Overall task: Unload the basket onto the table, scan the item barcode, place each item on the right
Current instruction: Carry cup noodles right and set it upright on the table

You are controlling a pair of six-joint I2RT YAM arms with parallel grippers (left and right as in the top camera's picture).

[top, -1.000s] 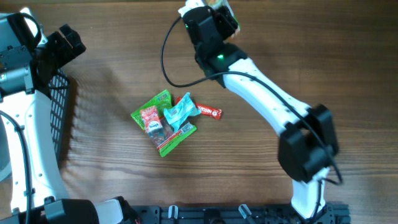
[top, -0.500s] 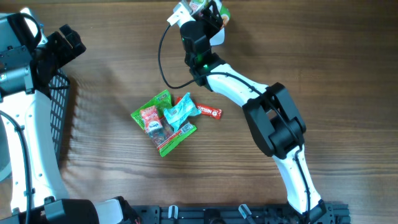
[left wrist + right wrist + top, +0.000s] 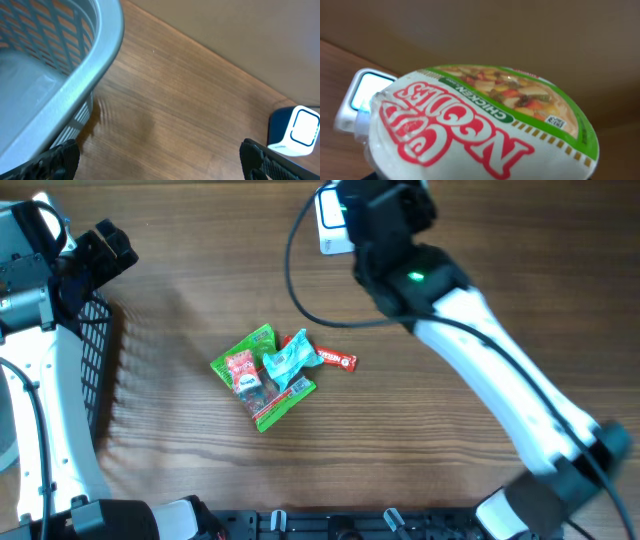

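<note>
We see the cup of chicken Cup Noodles (image 3: 470, 130) up off the desk (image 3: 400, 450), lying on its side close in front of the right wrist camera. Its printed lid faces the lens and fills most of that view. The right fingers (image 3: 370, 202) hold it at a middling spread, though the cup itself hides them in the wrist view and the black wrist covers them from above. We cannot find a barcode on the face turned toward us; only a small square code shows near the lid's green rim.

Just behind the cup's left edge stands the white scanner (image 3: 362, 95), with its pale blue window lit. From overhead, the scanner sits at the far edge of the desk, and the right arm's wrist partly overlaps it. We cannot tell whether the cup touches it.

The left fingers (image 3: 65, 162) are spread wide and hold nothing. They hover over the rim of the grey mesh basket (image 3: 75, 75) at the left side of the desk, well away from the scanner.

Near the middle of the desk lies a small heap of snacks. A green packet (image 3: 250, 385) has a light blue packet (image 3: 290, 360) lying across it, and a red bar (image 3: 337, 361) lies against the blue packet's right side.
</note>
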